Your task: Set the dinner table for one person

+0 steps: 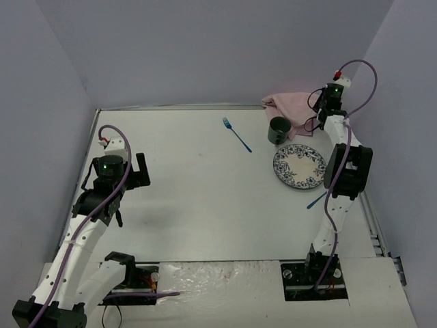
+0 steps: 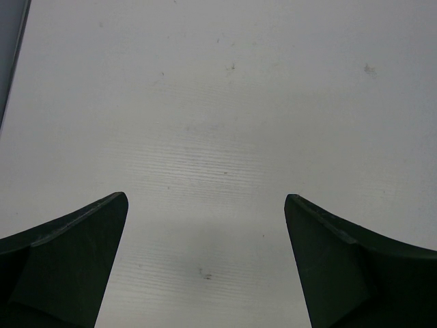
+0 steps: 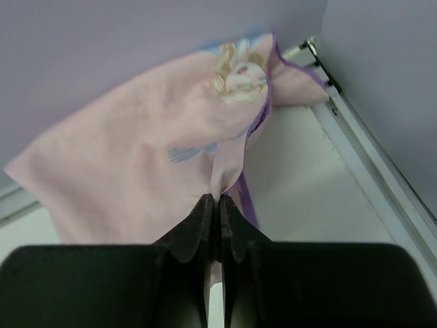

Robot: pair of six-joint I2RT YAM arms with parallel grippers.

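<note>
The dinner table (image 1: 205, 198) is a large matte-white top. At its far right corner lies a pink printed cloth (image 1: 290, 106), and my right gripper (image 3: 218, 199) is shut on a fold of this cloth (image 3: 157, 157), pinching the fabric between its fingertips. In the overhead view the right gripper (image 1: 315, 123) sits at the cloth's right edge. A dark mug (image 1: 278, 130) stands beside the cloth, a blue patterned plate (image 1: 300, 166) lies nearer, and a blue fork (image 1: 236, 134) lies left of the mug. My left gripper (image 2: 205, 201) hangs open over bare table (image 2: 218, 102) at the left (image 1: 140, 171).
A blue utensil (image 1: 316, 199) shows partly under the right arm, near the plate. Lilac walls (image 1: 205, 48) close in the back and both sides. A metal edge strip (image 3: 372, 154) runs along the right side of the table.
</note>
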